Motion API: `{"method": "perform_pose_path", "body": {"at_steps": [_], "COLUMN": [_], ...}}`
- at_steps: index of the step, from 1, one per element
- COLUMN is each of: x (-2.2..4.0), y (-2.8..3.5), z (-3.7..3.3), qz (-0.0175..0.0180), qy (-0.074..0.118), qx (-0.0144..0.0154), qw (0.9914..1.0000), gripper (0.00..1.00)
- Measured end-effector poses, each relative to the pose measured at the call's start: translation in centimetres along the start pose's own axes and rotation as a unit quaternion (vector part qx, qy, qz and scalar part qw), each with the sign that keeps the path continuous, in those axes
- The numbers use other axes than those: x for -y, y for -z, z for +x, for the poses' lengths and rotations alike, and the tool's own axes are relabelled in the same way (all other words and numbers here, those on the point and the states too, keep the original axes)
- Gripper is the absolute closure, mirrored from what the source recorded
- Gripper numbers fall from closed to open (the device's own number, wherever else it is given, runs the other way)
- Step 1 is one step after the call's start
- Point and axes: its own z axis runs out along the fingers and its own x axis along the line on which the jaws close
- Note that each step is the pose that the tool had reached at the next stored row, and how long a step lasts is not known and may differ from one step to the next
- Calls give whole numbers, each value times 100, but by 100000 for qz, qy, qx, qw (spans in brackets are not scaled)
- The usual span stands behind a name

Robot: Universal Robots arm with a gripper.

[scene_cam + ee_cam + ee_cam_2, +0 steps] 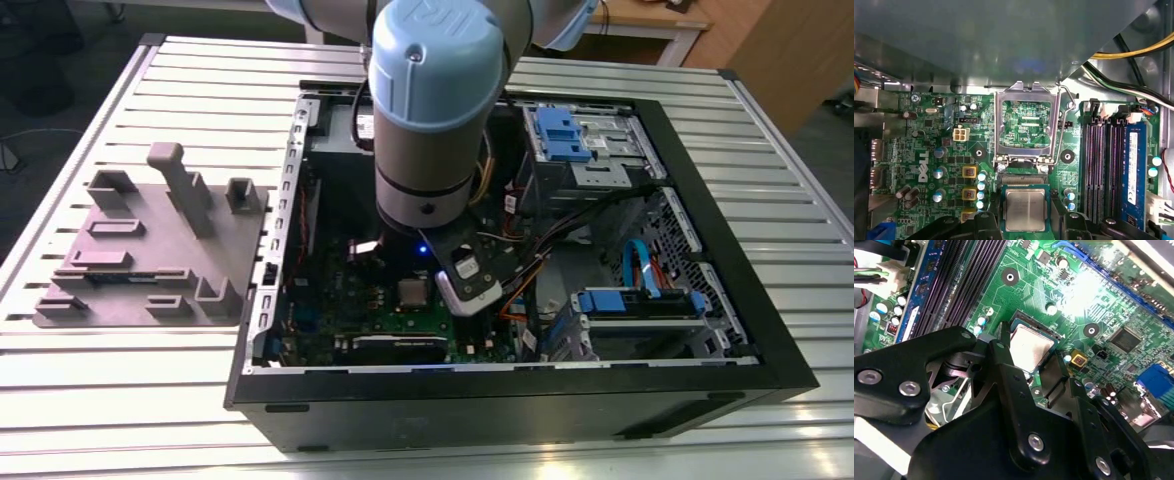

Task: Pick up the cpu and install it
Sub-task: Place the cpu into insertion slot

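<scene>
The cpu [1025,209], a small square chip with a dull silver top, is held just above the socket on the green motherboard [929,150]. In the second wrist view the cpu [1029,346] is held over the socket's dark frame. My gripper [1025,222] straddles it, with the black fingers [1000,355] pressed against two opposite edges of the chip. Beyond the chip, the socket's metal retention frame [1026,125] stands flipped open. In the exterior view the cpu [412,292] shows just below the arm's wrist, inside the open computer case [747,300].
Black memory slots [1101,165] and a blue one run beside the socket. Yellow and black cables [1134,55] cross above it. Blue drive bays [574,135] fill the case's far side. A grey fixture plate [147,250] lies on the slatted table at the exterior view's left.
</scene>
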Motion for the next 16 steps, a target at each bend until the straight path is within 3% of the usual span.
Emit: {"method": "perform_pose_path", "body": {"at_steps": [16], "x": [4], "y": [-31], "z": [2], "qz": [-20], "qy": [-4], "qx": [-79], "qw": [100000], "gripper": [53]}}
